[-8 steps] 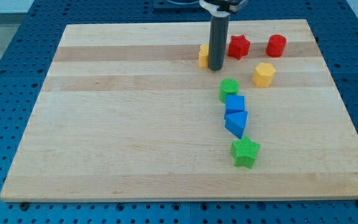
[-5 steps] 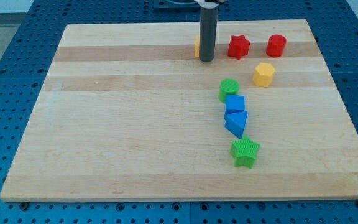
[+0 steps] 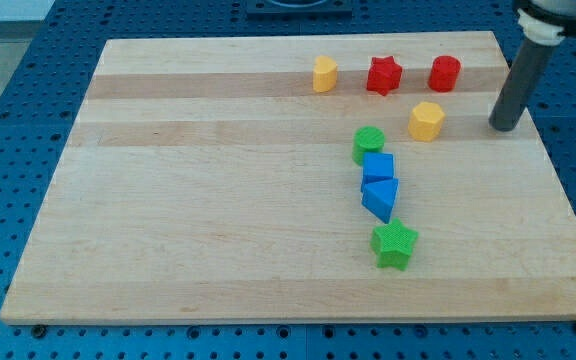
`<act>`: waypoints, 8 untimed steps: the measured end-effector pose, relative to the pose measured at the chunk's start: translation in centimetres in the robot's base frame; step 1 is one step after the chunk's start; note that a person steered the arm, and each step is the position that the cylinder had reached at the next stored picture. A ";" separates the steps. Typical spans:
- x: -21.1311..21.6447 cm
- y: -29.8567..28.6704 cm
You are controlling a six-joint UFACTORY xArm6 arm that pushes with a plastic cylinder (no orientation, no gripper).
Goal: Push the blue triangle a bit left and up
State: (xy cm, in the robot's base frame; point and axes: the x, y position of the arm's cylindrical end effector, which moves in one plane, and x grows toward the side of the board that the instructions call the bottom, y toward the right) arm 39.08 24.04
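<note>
The blue triangle (image 3: 380, 197) lies right of the board's middle, touching a blue cube (image 3: 377, 167) just above it. A green cylinder (image 3: 369, 144) sits above the cube and a green star (image 3: 395, 244) below the triangle. My tip (image 3: 505, 126) is at the board's right edge, far up and to the right of the blue triangle, touching no block.
A yellow cylinder (image 3: 325, 74), a red star (image 3: 384, 75) and a red cylinder (image 3: 445, 73) line up near the board's top. A yellow hexagon (image 3: 425, 120) lies left of my tip. The wooden board (image 3: 218, 200) rests on a blue perforated table.
My tip has swept from beside the yellow cylinder near the top middle to the board's right edge. That yellow block has moved a little up.
</note>
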 end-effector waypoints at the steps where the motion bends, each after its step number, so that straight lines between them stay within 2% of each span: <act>1: -0.8 -8.3; 2: -1.4 -11.8; 4: -0.2 -10.2; 7: -1.2 -24.7; 8: -1.1 -27.8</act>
